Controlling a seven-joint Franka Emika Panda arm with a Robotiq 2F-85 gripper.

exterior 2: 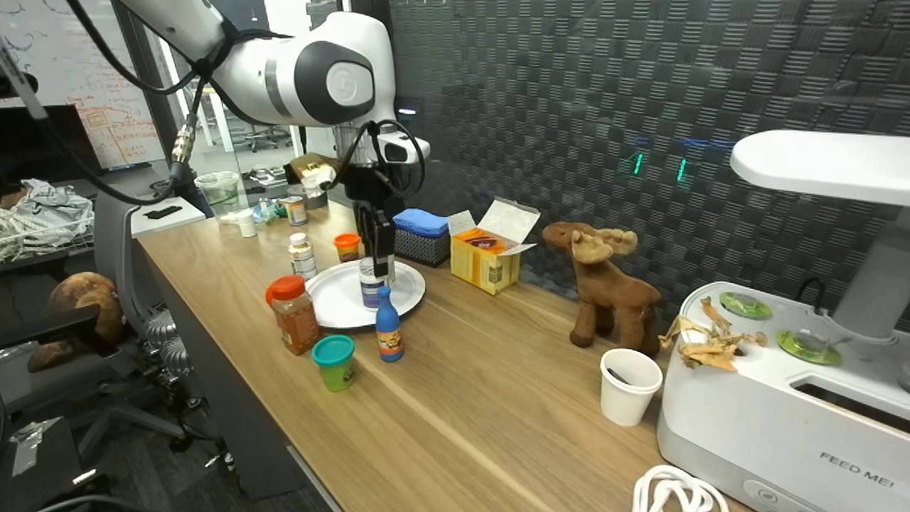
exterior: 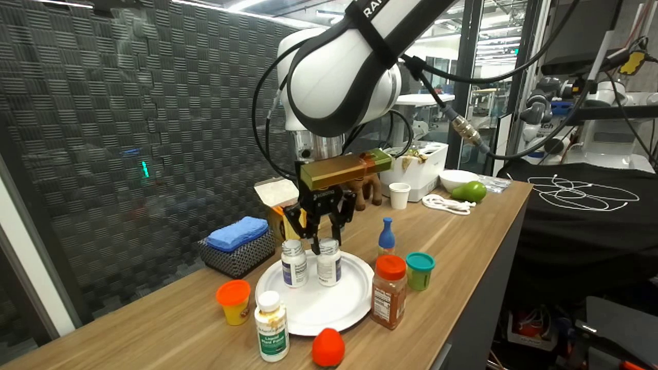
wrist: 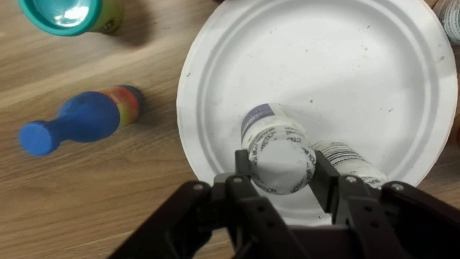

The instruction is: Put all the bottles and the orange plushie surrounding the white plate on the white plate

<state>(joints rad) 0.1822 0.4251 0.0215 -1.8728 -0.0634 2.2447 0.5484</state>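
I'm holding one white bottle (exterior: 329, 271) by its cap — my gripper (wrist: 281, 161) is closed on it, a finger pressing at each side. The bottle is standing upright on the white plate (wrist: 323, 64), toward one edge. A second white bottle (exterior: 294, 271) is standing just beside it, also on the plate. Around the rim, out on the wooden counter (exterior 2: 455, 398), I'm seeing the others: the green-labelled bottle (exterior: 272, 334), the orange plushie (exterior: 328, 348) and the red-lidded brown bottle (exterior: 389, 295) are sitting close to the plate, and the blue bottle (exterior 2: 388, 327) is standing near it. An orange-lidded yellow tub (exterior: 234, 303) is sitting near the green-labelled bottle. Farther out — I'm looking at an exterior view here — a yellow box (exterior 2: 483, 269) is standing, flaps up, near the dark textured wall (exterior 2: 540, 121). A brown toy moose (exterior 2: 608, 288) is standing beyond that box, well apart from the plate, and a white paper cup (exterior 2: 627, 398) is sitting just beside the moose.
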